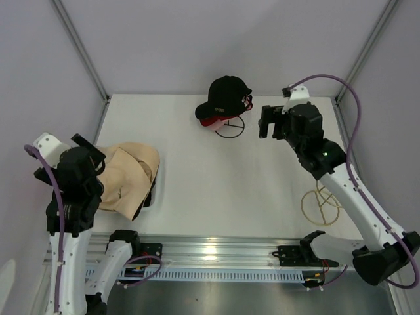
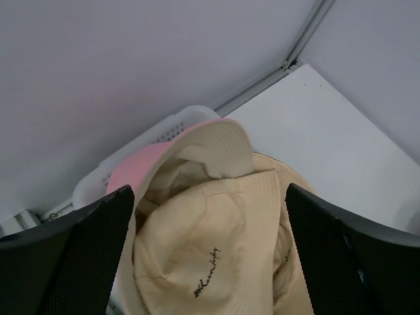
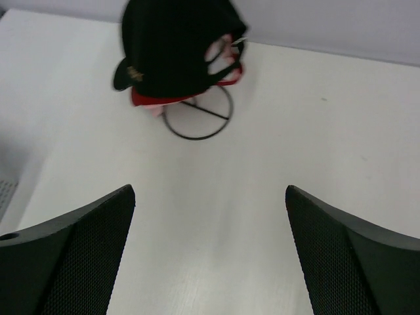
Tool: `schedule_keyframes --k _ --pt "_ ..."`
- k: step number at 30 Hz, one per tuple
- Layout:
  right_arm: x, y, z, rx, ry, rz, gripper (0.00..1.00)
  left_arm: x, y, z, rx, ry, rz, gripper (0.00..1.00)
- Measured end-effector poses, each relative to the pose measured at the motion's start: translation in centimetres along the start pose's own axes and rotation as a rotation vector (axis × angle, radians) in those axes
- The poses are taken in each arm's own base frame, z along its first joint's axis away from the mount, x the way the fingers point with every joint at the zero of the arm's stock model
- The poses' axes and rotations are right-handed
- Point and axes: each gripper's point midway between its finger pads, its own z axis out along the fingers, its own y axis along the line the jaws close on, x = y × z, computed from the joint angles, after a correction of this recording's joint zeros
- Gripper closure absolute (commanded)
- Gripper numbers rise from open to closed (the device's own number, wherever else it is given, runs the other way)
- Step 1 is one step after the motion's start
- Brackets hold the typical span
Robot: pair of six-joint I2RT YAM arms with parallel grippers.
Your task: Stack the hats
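Two baseball caps [image 1: 224,97] over hoop [image 1: 230,129], beige hat [image 1: 131,174] left

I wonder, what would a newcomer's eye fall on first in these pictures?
The black baseball cap perched on a red cap over a wire stand at the far middle of the table stands out most, with the open right gripper facing it. At the left edge, a crumpled beige hat lies over a pink hat, beneath the open left gripper. A bare tan wire hoop lies at the near right.
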Motion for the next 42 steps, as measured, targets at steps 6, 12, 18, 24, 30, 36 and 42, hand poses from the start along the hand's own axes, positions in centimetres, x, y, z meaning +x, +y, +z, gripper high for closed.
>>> schedule_keyframes --k 6,12,18,24,30,36,42 --pt "-2.9 -8.2 -6.5 0.341 -0.056 0.136 0.01 0.5 3.3 -0.3 -0.087 -0.036 0.006 0.0" --pt "-2.7 -15.1 -14.1 0.66 -0.069 0.29 0.01 3.6 3.1 1.8 -0.124 0.053 0.086 0.01" --pt "2.2 -16.0 -15.7 0.758 0.098 0.32 0.05 6.6 2.3 2.5 -0.062 0.118 0.122 0.01" --pt "7.8 -17.7 -15.6 0.863 0.321 0.349 0.25 5.4 1.2 1.3 0.041 0.068 0.051 0.0" --pt "10.4 -18.7 -16.3 0.914 0.425 0.388 0.29 5.3 0.8 1.0 0.078 0.063 0.038 0.0" --pt "10.8 -18.7 -16.7 0.919 0.446 0.389 0.28 5.5 0.5 1.0 0.093 0.067 0.039 0.01" --pt "11.1 -18.3 -17.4 0.914 0.477 0.388 0.23 5.6 0.2 0.9 0.105 0.07 0.042 0.01"
